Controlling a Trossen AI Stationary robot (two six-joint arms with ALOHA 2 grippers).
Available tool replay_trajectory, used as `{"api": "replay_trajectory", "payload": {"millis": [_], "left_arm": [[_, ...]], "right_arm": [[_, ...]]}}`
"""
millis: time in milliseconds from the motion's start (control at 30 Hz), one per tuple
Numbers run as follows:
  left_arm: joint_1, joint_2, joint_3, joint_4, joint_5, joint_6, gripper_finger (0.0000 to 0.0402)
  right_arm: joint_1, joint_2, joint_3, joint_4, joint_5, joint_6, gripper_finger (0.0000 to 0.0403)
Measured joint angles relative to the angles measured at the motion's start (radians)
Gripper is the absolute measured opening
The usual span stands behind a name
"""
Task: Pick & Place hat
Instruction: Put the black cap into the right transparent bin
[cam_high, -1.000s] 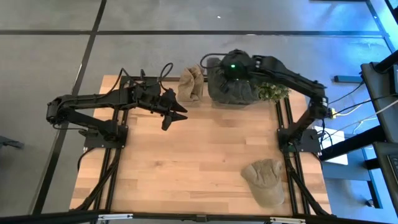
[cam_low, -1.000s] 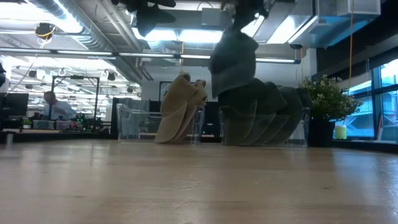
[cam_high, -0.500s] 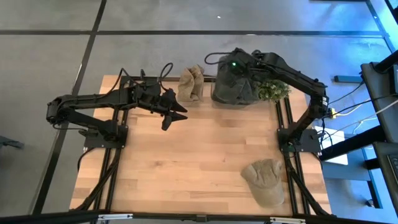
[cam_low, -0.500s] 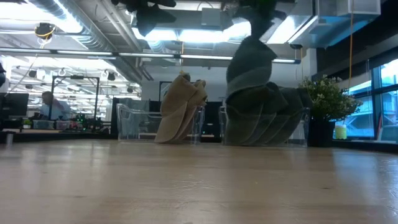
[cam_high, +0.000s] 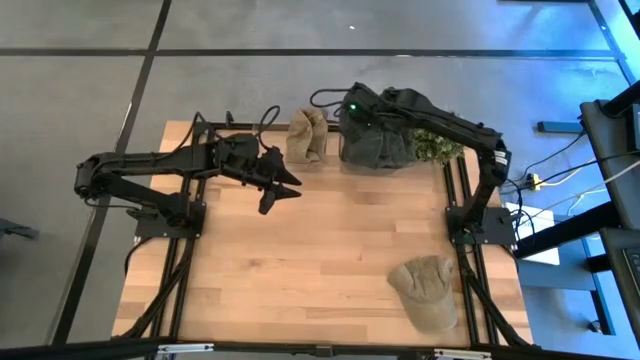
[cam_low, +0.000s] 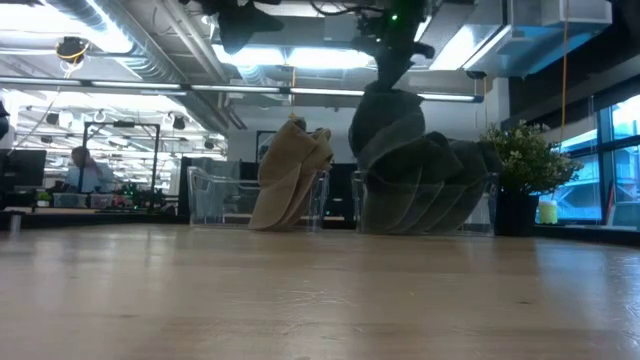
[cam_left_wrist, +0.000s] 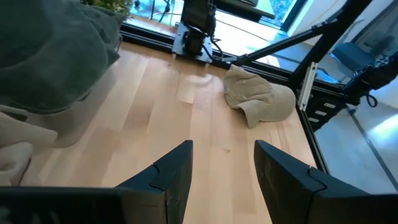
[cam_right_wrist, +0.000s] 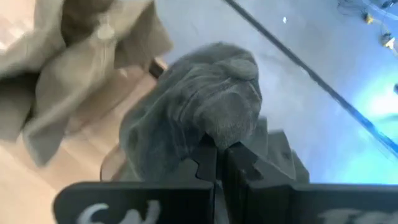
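Wooden bench (cam_high: 300, 250) with two clear bins at the top of the frame, and a grey hat going into the right one.

Soft and light, the grey hat (cam_low: 392, 118) folds and droops, so a pinch on a bunched bit of cloth works best. The right gripper (cam_right_wrist: 221, 158) is closed tight on it, with the arm stretched over the bin of grey hats (cam_high: 375, 150) at the upper middle. The left gripper (cam_left_wrist: 221, 171) hangs half open and empty at the upper left. A tan hat (cam_high: 425, 290) waits at the lower right.
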Motion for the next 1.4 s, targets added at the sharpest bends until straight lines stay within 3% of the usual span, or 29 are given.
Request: {"api": "replay_trajectory", "payload": {"millis": [200, 567, 1067, 1400], "left_arm": [[-0.017, 0.0, 0.0, -0.005, 0.0, 0.001, 0.0164], [-0.019, 0.0, 0.0, -0.043, 0.001, 0.055, 0.0164], [-0.019, 0.0, 0.0, -0.053, 0.009, 0.099, 0.0166], [-0.019, 0.0, 0.0, -0.102, 0.008, 0.131, 0.0166]], "right_arm": [[-0.031, 0.007, 0.0, 0.143, -0.025, 0.024, 0.0008], [0.014, 0.007, -0.083, 0.126, -0.136, 0.183, 0.0008], [0.087, 0.004, -0.122, 0.236, -0.018, 0.266, 0.0015], [0.071, 0.0, -0.121, 0.196, -0.051, 0.243, 0.0074]]}}
